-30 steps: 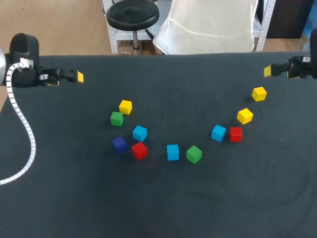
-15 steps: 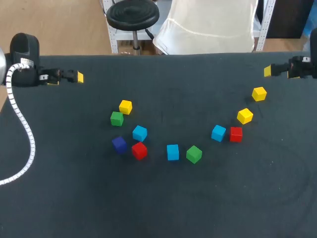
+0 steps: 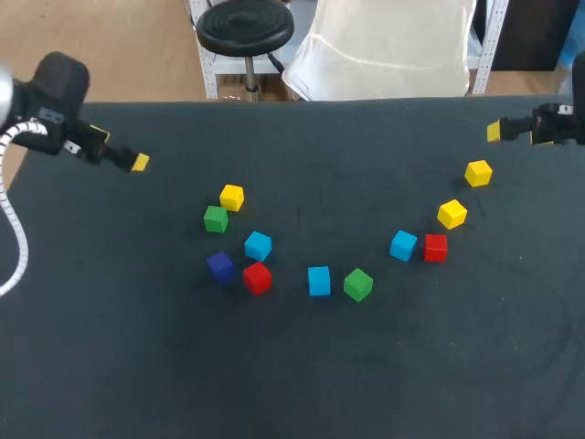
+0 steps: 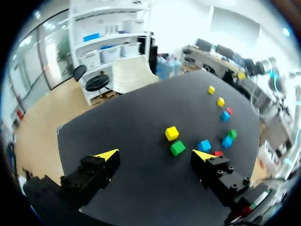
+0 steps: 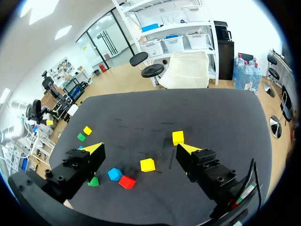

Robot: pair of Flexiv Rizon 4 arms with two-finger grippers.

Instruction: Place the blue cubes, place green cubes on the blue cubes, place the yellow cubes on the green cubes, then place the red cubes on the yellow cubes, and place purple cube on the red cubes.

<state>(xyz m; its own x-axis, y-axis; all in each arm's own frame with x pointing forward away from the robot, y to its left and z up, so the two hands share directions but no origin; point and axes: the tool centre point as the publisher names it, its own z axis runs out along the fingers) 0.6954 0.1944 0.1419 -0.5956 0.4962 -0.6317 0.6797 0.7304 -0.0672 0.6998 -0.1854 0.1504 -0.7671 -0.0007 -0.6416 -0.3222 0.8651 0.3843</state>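
Both jaws stood wide open, empty: left gripper [image 4: 155, 155] well left of the nearest matte light-blue cube [image 3: 258, 246], right gripper [image 5: 141, 149] far right of it. Small red cube [image 3: 257, 278] and dark-purple cube [image 3: 219, 266] sat just beside it; I'd align the grip on its free faces, descend vertically.

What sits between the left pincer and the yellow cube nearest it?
Nothing: only bare dark table separates the left pincer from that yellow cube, as the head view shows.
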